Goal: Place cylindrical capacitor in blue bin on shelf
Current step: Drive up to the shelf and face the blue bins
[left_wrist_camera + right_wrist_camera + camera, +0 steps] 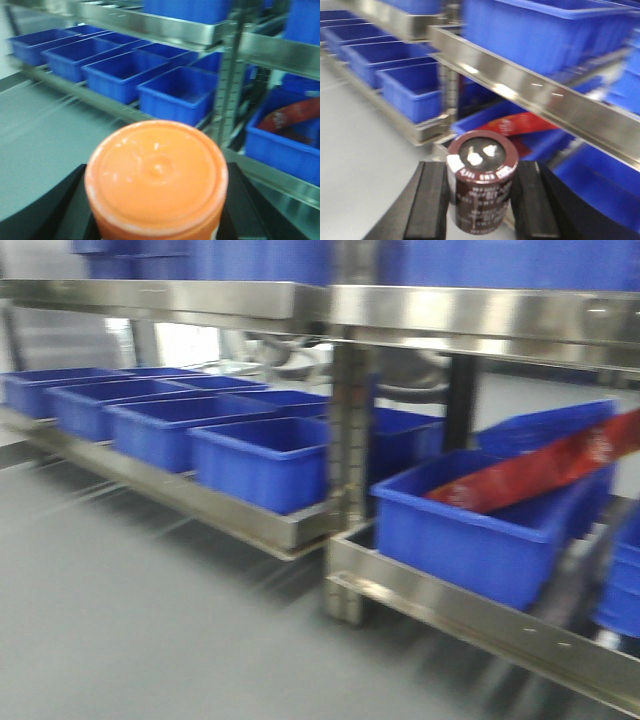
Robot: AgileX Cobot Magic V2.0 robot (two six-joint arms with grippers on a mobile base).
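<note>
The cylindrical capacitor (482, 190) is dark brown with white print and two silver terminals on top. My right gripper (480, 172) is shut on it, a black pad pressing each side. It hangs in front of the steel shelf (530, 92), just before a blue bin (540, 142) that holds a red packet (520, 125). My left gripper (156, 202) is shut on a round orange-lidded container (156, 170), facing a row of empty blue bins (180, 95) on the shelf (165, 30). Neither gripper shows in the front view.
The front view shows the shelf's lower tier (200, 502) carrying several empty blue bins (262, 462), and a bin (480, 540) holding the red packet (545, 472) to the right of the perforated post (350, 440). More blue bins sit on the upper tier (440, 310). Grey floor (130, 620) lies in front.
</note>
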